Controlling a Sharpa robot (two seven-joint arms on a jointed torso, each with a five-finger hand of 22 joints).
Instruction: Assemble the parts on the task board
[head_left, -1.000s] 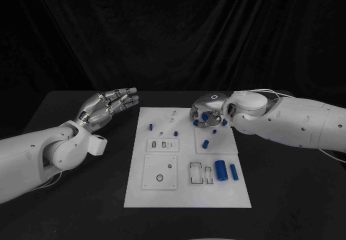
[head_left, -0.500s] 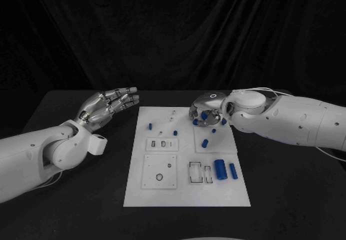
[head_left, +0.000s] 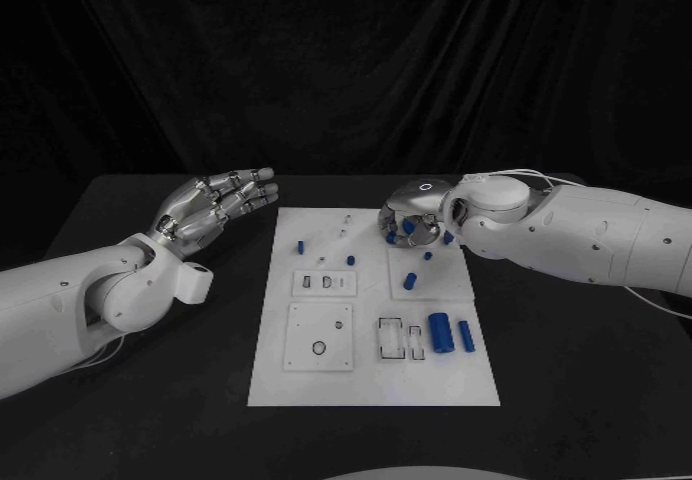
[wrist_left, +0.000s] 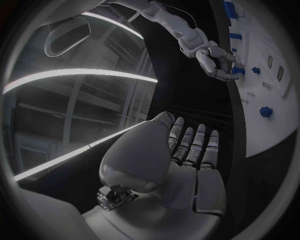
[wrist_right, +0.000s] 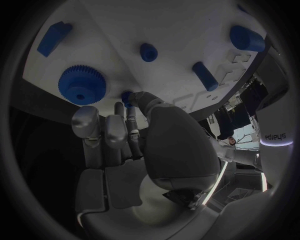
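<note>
Two hands. Right hand: curled down over the far right part of the board, fingertips touching a small blue part beside the gear, probably to pinch it; whether it is gripped, cannot tell. Left hand: raised beside the board's far left corner, fingers apart, holding nothing, likely kept clear. Cylinders: lying loose at the near right.

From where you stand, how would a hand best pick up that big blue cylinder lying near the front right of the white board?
Probably from above, pinching the big blue cylinder across its round middle. It lies flat on the task board, long axis running front to back, so the curved flanks are exposed. A slimmer blue part lies close on one side, so the fingers need to slip between them.
</note>
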